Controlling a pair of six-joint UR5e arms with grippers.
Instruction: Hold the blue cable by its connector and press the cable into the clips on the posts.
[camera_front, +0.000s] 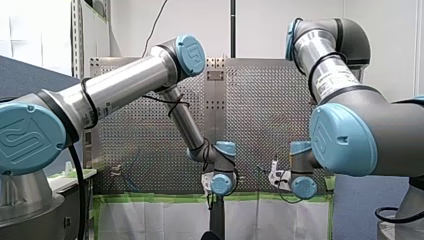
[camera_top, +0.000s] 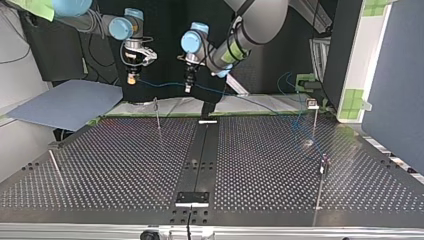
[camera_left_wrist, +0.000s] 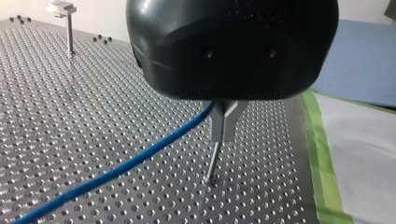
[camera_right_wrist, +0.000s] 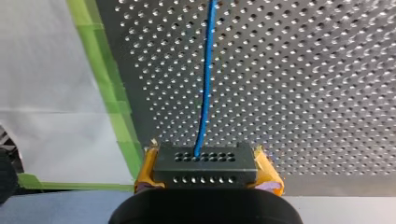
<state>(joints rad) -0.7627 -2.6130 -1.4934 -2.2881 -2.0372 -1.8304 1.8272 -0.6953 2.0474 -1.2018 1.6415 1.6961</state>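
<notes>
The blue cable (camera_top: 165, 84) hangs taut between my two grippers above the far edge of the perforated table (camera_top: 125, 165). My right gripper (camera_top: 131, 77), with yellow pads (camera_right_wrist: 266, 168), is shut on the black connector (camera_right_wrist: 205, 170); the cable (camera_right_wrist: 205, 84) runs straight ahead from it. My left gripper (camera_left_wrist: 222, 137) has its metal fingers shut on the cable (camera_left_wrist: 140, 158) further along, to the right of a thin post (camera_left_wrist: 212, 163) in the top view. Past the left gripper (camera_top: 189, 86) the cable sags toward the top view's right, near a clip post (camera_top: 314, 112).
More thin posts stand on the table: one at the far middle-left (camera_top: 157, 114), one at the right (camera_top: 322, 172), one at the near left (camera_top: 55, 167). A clip-topped post (camera_left_wrist: 65, 18) shows far off in the left wrist view. Green tape (camera_right_wrist: 100, 79) edges the plate.
</notes>
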